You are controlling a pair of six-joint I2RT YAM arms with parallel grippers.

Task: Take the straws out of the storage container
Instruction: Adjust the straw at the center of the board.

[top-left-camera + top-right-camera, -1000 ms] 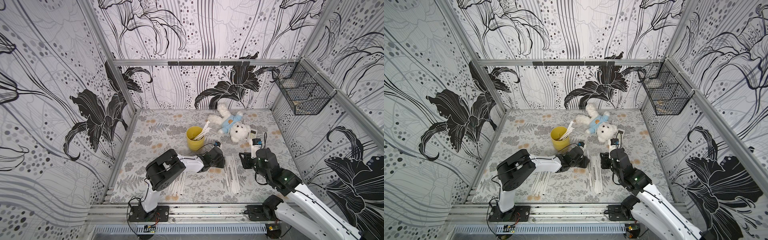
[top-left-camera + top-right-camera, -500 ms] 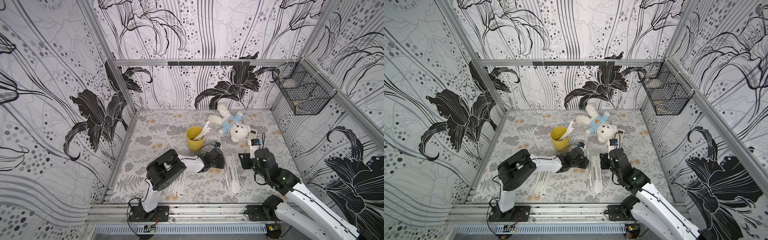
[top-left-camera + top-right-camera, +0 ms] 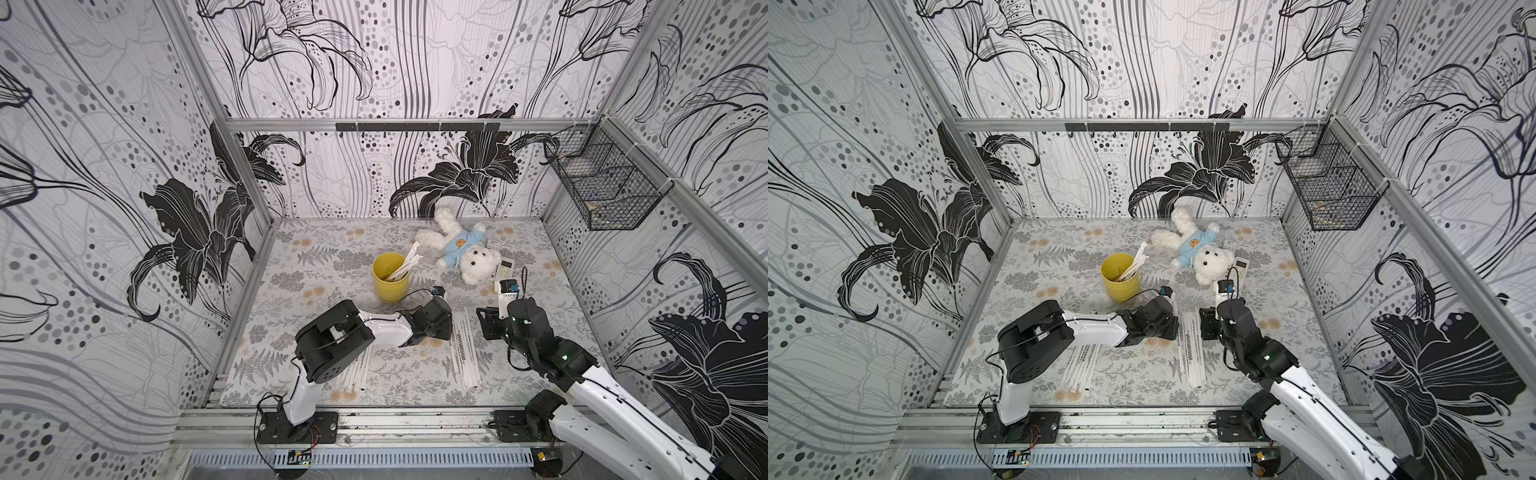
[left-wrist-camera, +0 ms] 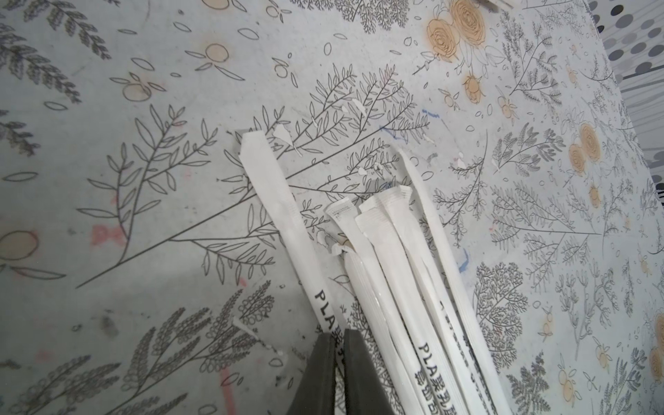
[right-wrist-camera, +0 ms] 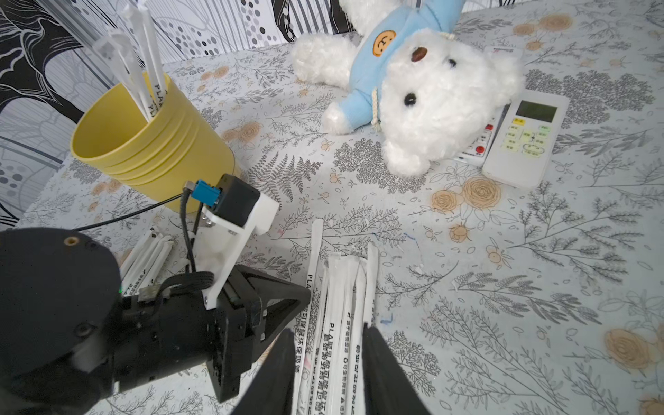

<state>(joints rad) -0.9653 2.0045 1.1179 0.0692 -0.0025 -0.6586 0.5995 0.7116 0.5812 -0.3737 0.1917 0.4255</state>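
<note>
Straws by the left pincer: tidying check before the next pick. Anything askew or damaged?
One straw splays away from the otherwise parallel bundle, pinched in the left pincer. Small white flecks dot the mat near its tip.

The straws (image 4: 388, 251) wear matt white paper sleeves, creased and crimped at the ends. The storage container (image 5: 154, 151) looks like smooth yellow plastic with a faint sheen, ribbed below the rim. The teddy (image 5: 431, 104) is fluffy white plush in a soft blue cloth top. The remote (image 5: 517, 151) is smooth white plastic, the basket (image 3: 602, 195) black wire mesh. The bench (image 4: 143, 251) covering is matt, printed and scuffed.
</note>
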